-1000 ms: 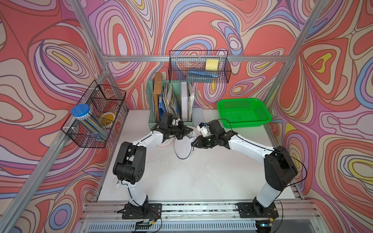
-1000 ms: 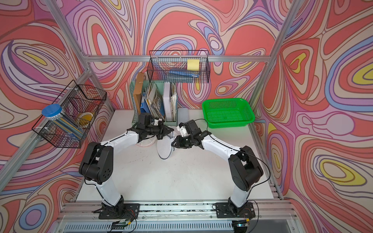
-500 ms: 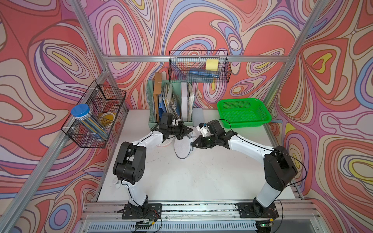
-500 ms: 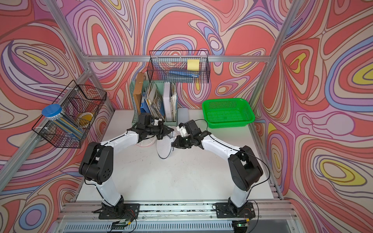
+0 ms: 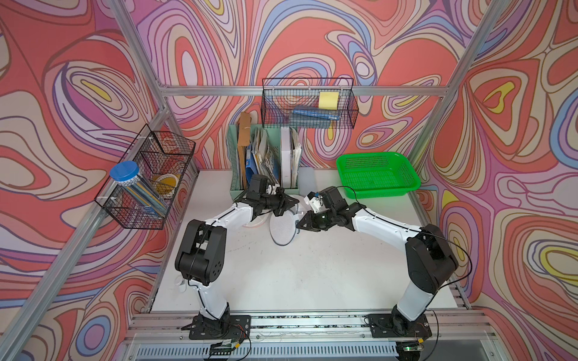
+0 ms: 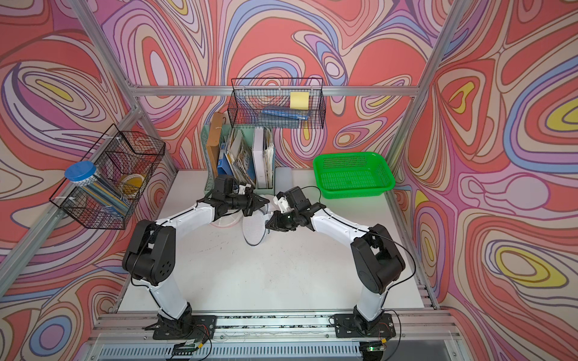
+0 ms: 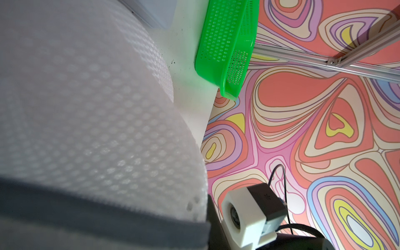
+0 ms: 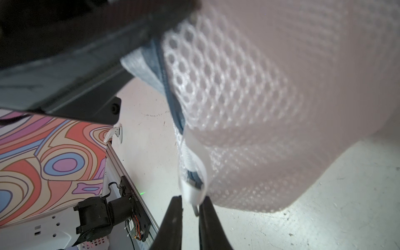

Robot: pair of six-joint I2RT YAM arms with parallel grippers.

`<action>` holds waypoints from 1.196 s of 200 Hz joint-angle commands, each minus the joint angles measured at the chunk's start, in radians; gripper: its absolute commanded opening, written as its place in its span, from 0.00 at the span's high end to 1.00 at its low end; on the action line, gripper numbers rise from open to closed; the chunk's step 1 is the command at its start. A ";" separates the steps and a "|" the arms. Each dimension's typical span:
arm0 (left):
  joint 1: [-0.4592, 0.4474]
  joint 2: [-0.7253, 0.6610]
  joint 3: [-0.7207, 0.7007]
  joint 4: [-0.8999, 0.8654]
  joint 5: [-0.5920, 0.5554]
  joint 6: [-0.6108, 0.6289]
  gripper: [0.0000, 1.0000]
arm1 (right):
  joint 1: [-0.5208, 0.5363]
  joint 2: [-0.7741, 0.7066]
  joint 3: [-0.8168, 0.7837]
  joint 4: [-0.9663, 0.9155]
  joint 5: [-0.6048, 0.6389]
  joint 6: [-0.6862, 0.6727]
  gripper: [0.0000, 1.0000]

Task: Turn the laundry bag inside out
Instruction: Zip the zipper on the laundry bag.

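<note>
laundry bag [image 5: 282, 229] sits mid-table [image 5: 312, 275], a bit toward the back, btwn the left gripper [image 5: 291, 204] at its back-left edge & the right gripper [image 5: 300, 222] on its right side. File rack [image 5: 266, 162] is right behind it, against the back wall, w/ a wire basket [image 5: 281, 106] hung above. Tray [image 5: 380, 191] is in the back-right corner. 2nd wire basket [image 5: 169, 150] is on the left rail, jar [image 5: 124, 171] in it.

The white honeycomb-mesh cloth laundry bag [image 8: 238, 86] is looking soft and matt, its grey-blue woven trim [image 8: 171, 95] showing fuzzy. The bright green perforated plastic basket [image 7: 225, 43], upper middle of the left wrist view, is shining glossy. The white tabletop [image 8: 149, 151] is looking matt and scuffed, and the silver aluminium frame rail [image 7: 303, 59] is gleaming dully.
</note>
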 commanded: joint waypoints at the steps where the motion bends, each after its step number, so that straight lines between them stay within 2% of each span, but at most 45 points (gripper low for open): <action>1: 0.004 -0.012 -0.006 0.007 -0.003 -0.004 1.00 | 0.009 0.034 0.030 -0.019 0.024 -0.028 0.84; 18: 0.003 -0.009 -0.004 0.009 -0.001 -0.007 1.00 | 0.009 0.032 0.034 -0.023 0.044 -0.041 0.86; 28: 0.004 -0.009 -0.004 0.009 -0.001 -0.009 1.00 | 0.009 0.034 0.040 -0.027 0.049 -0.051 0.95; 39: 0.005 -0.009 -0.003 0.005 0.000 -0.011 1.00 | 0.011 0.036 0.050 -0.040 0.067 -0.066 1.00; 83: 0.011 0.028 0.074 -0.161 0.007 0.017 1.00 | 0.031 0.016 0.074 -0.110 0.163 -0.234 1.00; 122: 0.017 0.090 0.235 -0.421 0.015 0.122 1.00 | 0.110 -0.063 0.038 -0.113 0.343 -0.483 1.00; 163: 0.023 0.147 0.358 -0.620 0.015 0.190 1.00 | 0.204 -0.130 -0.050 -0.018 0.542 -0.756 1.00; 203: 0.033 0.177 0.401 -0.659 0.023 0.187 1.00 | 0.245 -0.167 -0.104 0.024 0.592 -0.921 1.00; 239: 0.053 0.211 0.423 -0.640 0.018 0.120 1.00 | 0.303 -0.180 -0.129 0.038 0.567 -0.931 1.00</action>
